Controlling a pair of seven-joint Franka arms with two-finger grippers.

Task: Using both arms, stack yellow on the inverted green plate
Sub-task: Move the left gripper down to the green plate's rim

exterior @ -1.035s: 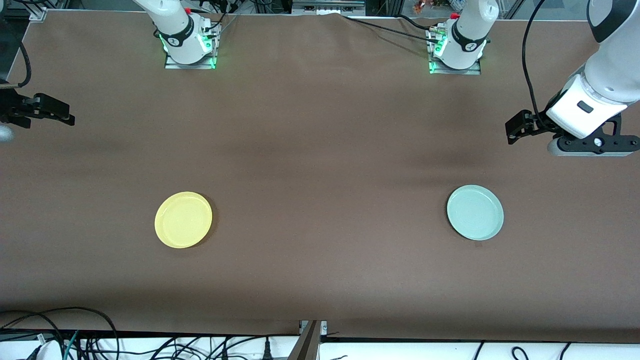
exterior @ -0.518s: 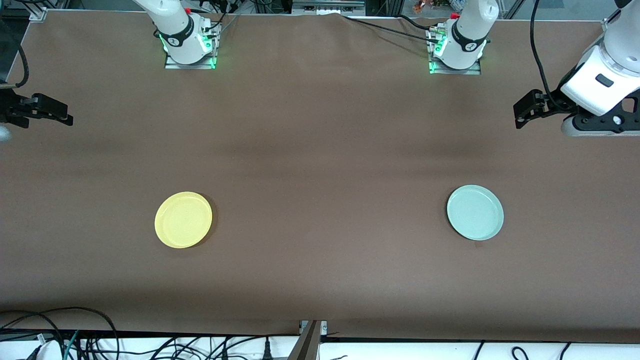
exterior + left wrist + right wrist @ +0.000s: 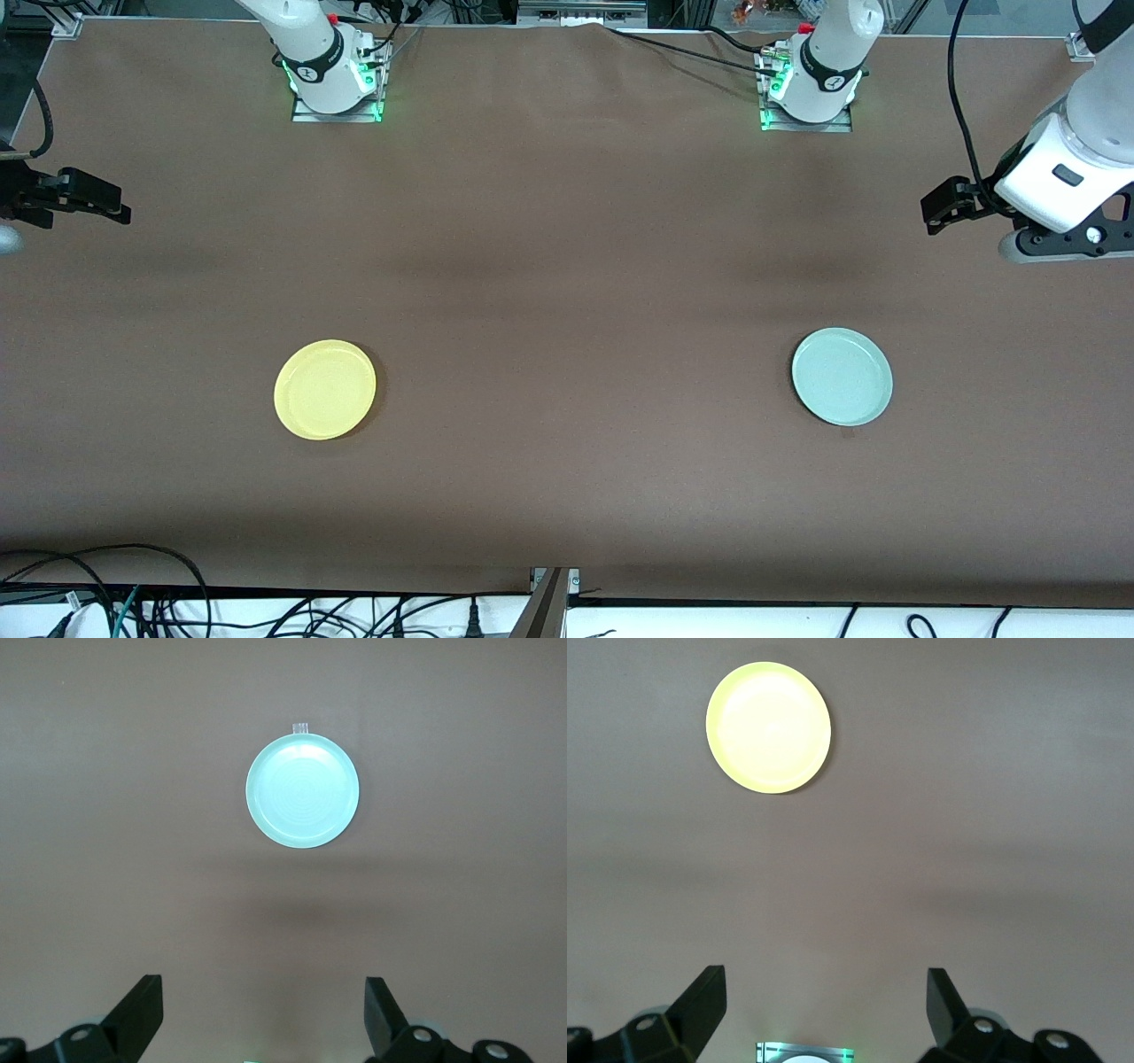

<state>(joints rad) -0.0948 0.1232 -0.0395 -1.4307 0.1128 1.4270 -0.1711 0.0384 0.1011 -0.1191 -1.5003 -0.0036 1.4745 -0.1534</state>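
Note:
The pale-yellow plate [image 3: 324,389] lies flat on the brown table toward the right arm's end; it also shows in the right wrist view [image 3: 768,726]. The mint-green plate [image 3: 842,377] lies flat toward the left arm's end and shows in the left wrist view [image 3: 302,792]. My left gripper [image 3: 941,206] hangs open and empty over bare table near the left arm's end, well apart from the green plate; its own view [image 3: 263,1005] shows the jaws wide apart. My right gripper [image 3: 93,199] is open and empty over the table's edge at the right arm's end, also seen in its own view [image 3: 824,1003].
The two arm bases [image 3: 335,84] [image 3: 811,89] stand on the table's edge farthest from the front camera. Loose cables [image 3: 106,602] lie below the table's near edge. A small clear tab [image 3: 299,726] lies beside the green plate.
My left gripper has drawn back toward the left arm's end of the table, away from the green plate. The right gripper and both plates have stayed put.

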